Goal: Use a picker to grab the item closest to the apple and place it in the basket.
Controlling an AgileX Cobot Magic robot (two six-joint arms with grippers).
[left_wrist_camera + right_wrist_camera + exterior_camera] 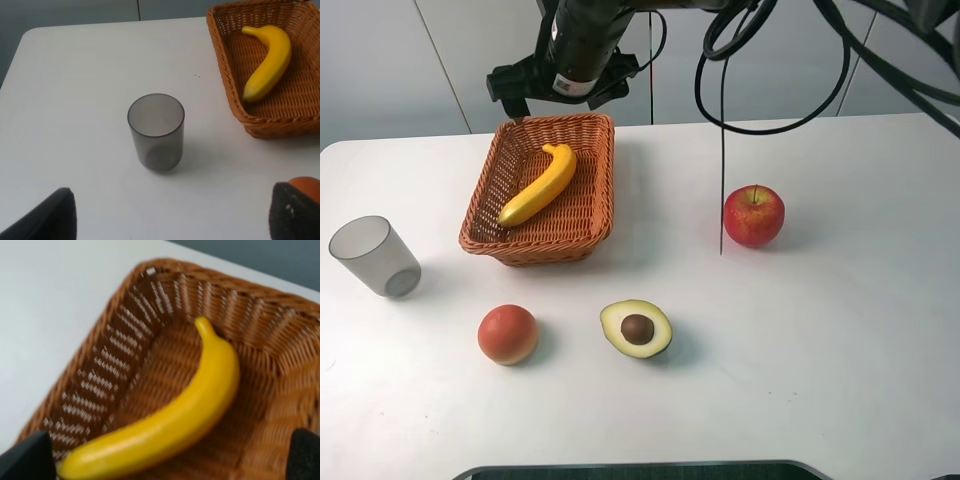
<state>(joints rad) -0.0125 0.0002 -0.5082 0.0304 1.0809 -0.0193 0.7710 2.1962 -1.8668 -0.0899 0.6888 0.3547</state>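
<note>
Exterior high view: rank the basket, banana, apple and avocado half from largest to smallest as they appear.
1. basket, clearly the largest.
2. banana, long but slim.
3. apple and avocado half look about alike; the avocado is slightly wider, but I would not rank them.

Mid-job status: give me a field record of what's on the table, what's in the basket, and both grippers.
basket: wicker basket, back left of the white table
in basket: banana, lying diagonally
apple: red apple, on the table right of the basket
avocado: avocado half, cut side up, pit in, in front of the basket
other fruit: round orange-red fruit, left of the avocado half
cup: grey translucent cup, upright, empty, left of the basket
right gripper: open, over the basket, holding nothing
left gripper: open, near the cup, holding nothing
</note>
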